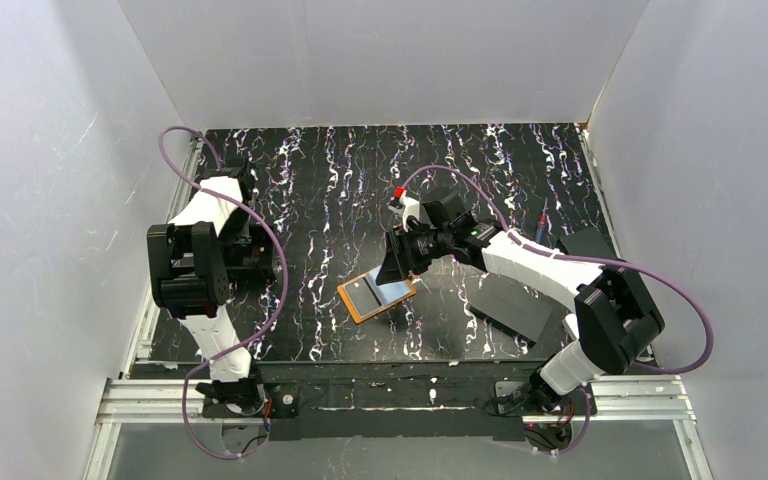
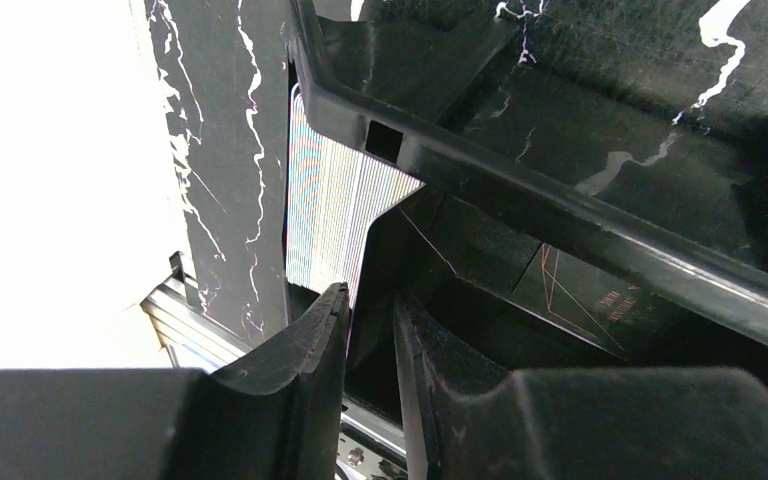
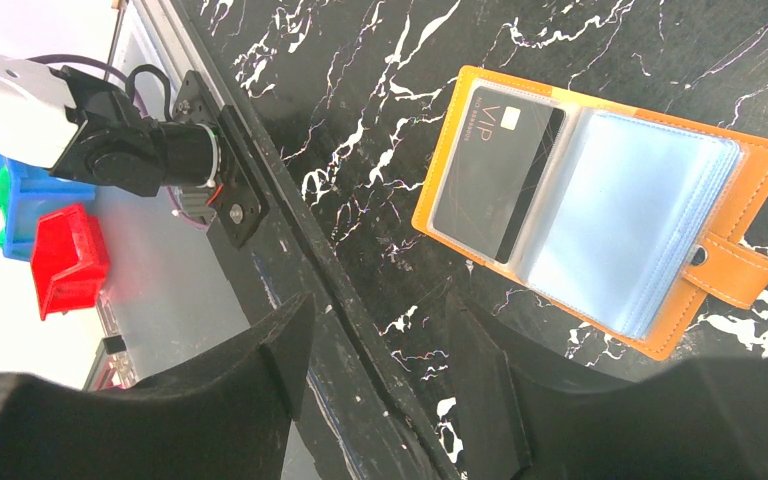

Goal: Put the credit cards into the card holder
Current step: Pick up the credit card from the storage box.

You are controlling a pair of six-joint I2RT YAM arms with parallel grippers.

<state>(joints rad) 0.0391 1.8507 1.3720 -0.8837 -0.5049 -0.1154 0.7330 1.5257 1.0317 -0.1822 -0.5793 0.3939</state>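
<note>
Two bins (image 3: 65,260) (off-table) sit far from card holder (image 3: 630,215).

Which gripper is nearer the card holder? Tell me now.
Right. The right gripper hovers just beyond the open card holder's far edge. The left gripper is well off toward the table's left side.
</note>
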